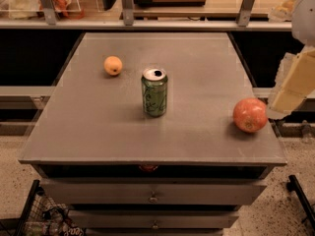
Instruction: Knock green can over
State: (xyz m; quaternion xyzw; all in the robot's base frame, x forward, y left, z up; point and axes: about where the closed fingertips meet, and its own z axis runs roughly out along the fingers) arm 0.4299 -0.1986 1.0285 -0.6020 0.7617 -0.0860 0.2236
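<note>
The green can (154, 92) stands upright near the middle of the grey table top (98, 132), its silver top and open pull-tab hole facing up. My gripper (291, 88) is a pale cream part coming in from the right edge of the view. It hangs beyond the table's right side, just right of and above a red apple, and well to the right of the can. It touches nothing.
A small orange fruit (113, 65) lies left of and behind the can. A red apple (250, 115) lies near the table's front right corner. Drawers (153, 194) sit under the top. A shelf rail (147, 23) runs behind, and a wire basket (34, 215) is at the lower left.
</note>
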